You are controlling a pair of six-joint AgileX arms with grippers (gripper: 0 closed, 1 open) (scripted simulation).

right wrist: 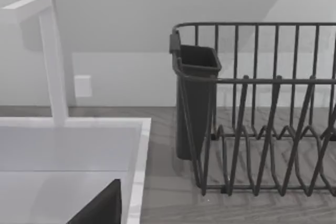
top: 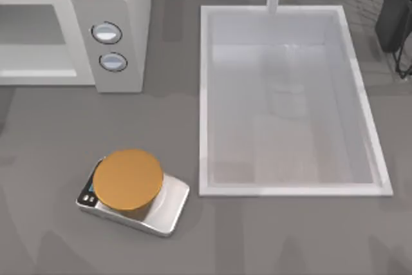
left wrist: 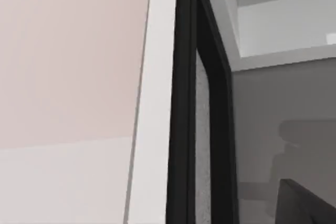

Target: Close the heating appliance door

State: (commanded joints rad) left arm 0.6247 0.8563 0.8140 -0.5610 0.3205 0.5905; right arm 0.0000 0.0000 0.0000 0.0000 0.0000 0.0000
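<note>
The large white boxy microwave (top: 96, 24) with a grey knob panel stands at the tabletop's (top: 77, 127) far left corner, its cavity open in the top view. In the left wrist view, the white-framed door (left wrist: 157, 103) with its dark inner rim appears edge-on, very close. Whether either gripper is wide or narrow cannot be told. Near the front sits a small silver scale with an orange disc (top: 129, 188); right of it a white sink (top: 290, 188), then a dark wire dish rack (right wrist: 252, 129).
</note>
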